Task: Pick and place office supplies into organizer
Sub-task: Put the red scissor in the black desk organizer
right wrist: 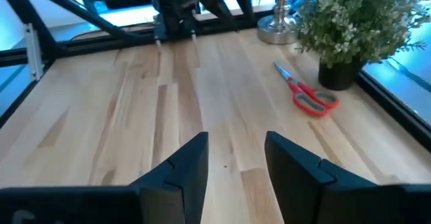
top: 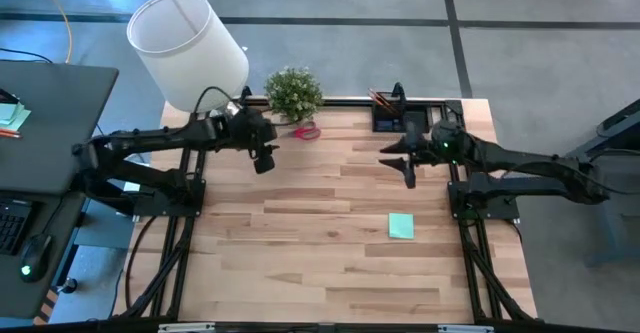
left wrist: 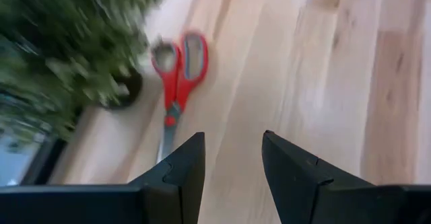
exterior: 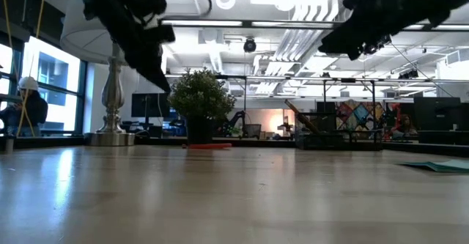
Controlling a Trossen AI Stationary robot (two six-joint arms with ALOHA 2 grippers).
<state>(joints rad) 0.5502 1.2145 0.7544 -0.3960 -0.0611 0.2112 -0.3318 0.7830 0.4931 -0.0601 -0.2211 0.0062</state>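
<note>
High view shows you the left gripper [top: 264, 160] hovering released, nothing between its fingers, with the red-handled steel scissors [top: 305, 130] just ahead of it on the pale wooden table [top: 300, 263], touching nothing. Crowding the scissors stands a bushy green potted plant [top: 294, 93]. Your right gripper [top: 405, 161], equally unclenched, hangs near the small black compartmented organizer [top: 388, 111]; the square mint-green sticky-note pad [top: 401, 226] lies in front of it.

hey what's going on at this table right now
Two robot arms hover over a wooden table, neither holding anything. The left gripper, open, is near the red scissors beside the plant. The right gripper, also open, is in front of the organizer. A green sticky pad lies on the table.
</note>
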